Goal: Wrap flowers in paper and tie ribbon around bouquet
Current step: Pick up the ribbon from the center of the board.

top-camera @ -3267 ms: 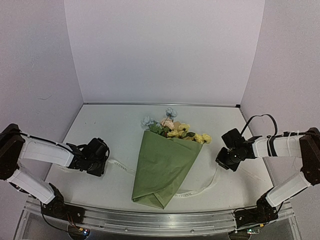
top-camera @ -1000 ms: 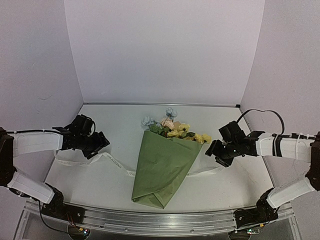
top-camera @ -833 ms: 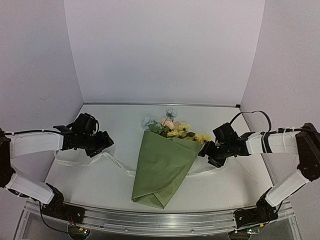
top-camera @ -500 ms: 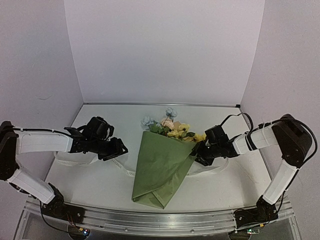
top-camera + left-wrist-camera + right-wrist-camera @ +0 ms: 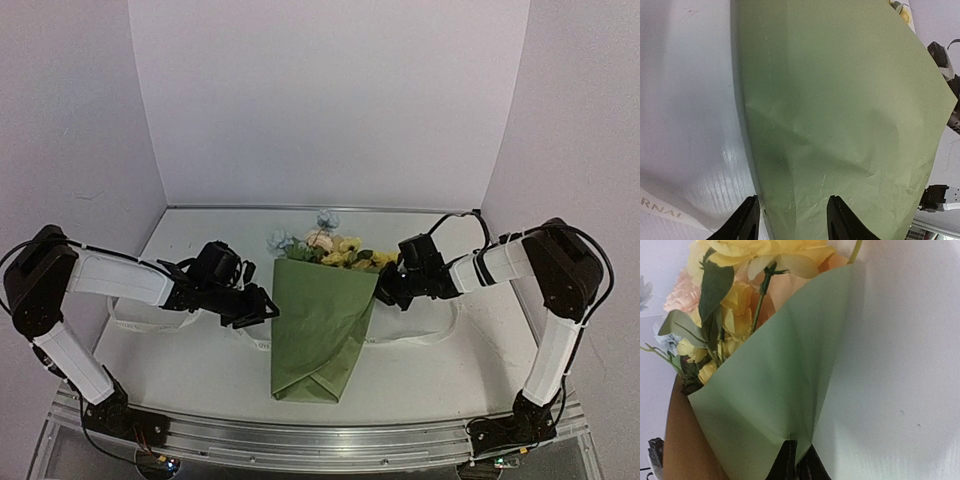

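The bouquet (image 5: 318, 325) is lying in the middle of the surface (image 5: 200, 250), narrow end toward me, flowers (image 5: 335, 248) toward the far wall. The ribbon (image 5: 660, 205) is running under it, trailing out left and right. My left jaws are straddling its left edge; my right jaws are sitting on the paper's (image 5: 770, 390) right rim.

The paper (image 5: 322, 318) is matt olive green, smooth but faintly creased, with a duller tan-brown reverse, and the flowers (image 5: 335, 248) have soft cloth-like petals. The ribbon (image 5: 667, 209) looks like cream woven cloth with printed letters, lying on a smooth white desk (image 5: 190, 358) with a slight sheen. The fingers (image 5: 746, 222) are matt black plastic, and the rail (image 5: 300, 440) along the near edge is bare, brushed-looking metal.
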Controlling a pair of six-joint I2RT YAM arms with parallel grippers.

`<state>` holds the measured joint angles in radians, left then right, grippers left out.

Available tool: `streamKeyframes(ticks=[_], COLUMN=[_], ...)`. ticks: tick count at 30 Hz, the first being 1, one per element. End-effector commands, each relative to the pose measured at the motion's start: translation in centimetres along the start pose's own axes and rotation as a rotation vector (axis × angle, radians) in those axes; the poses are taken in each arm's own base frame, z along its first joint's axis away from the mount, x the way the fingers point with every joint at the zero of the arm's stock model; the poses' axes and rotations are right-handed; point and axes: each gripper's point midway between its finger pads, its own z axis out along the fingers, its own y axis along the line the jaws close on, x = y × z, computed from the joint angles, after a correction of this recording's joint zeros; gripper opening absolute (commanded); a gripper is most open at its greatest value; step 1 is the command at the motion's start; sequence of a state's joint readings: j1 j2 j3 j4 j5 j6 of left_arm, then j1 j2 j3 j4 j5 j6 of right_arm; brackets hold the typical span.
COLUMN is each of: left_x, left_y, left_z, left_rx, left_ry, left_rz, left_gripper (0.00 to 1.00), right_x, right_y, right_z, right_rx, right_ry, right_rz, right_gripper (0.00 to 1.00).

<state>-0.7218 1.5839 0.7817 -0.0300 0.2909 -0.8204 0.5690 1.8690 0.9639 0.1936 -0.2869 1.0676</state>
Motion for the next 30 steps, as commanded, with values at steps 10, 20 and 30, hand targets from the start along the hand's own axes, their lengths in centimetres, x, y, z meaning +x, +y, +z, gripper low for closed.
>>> streamKeyframes(ticks=[10,20,30], left_x=[-3.6,-4.3,-3.6], left_y=[-4.0,-6.0,-8.3], left_z=[0.9,0.9,-0.7], left_rx=[0.095,0.153,0.193], left_ry=[-0.064,-0.057,-0.045], left_rz=[-0.031,-0.049,0.039], left_gripper=[0.46,0.46,0.44], right_x=[-1.8,-0.9,-2.6], right_y=[1.2,0.3,-5.0], right_z=[-1.6,-3.9,-13.7], right_rx=[0.008,0.032,0.359], right_ry=[-0.035,-0.040,-0.226], right_rz=[-0.034,-0.036,-0.099], right_gripper=[0.05,0.11,0.49])
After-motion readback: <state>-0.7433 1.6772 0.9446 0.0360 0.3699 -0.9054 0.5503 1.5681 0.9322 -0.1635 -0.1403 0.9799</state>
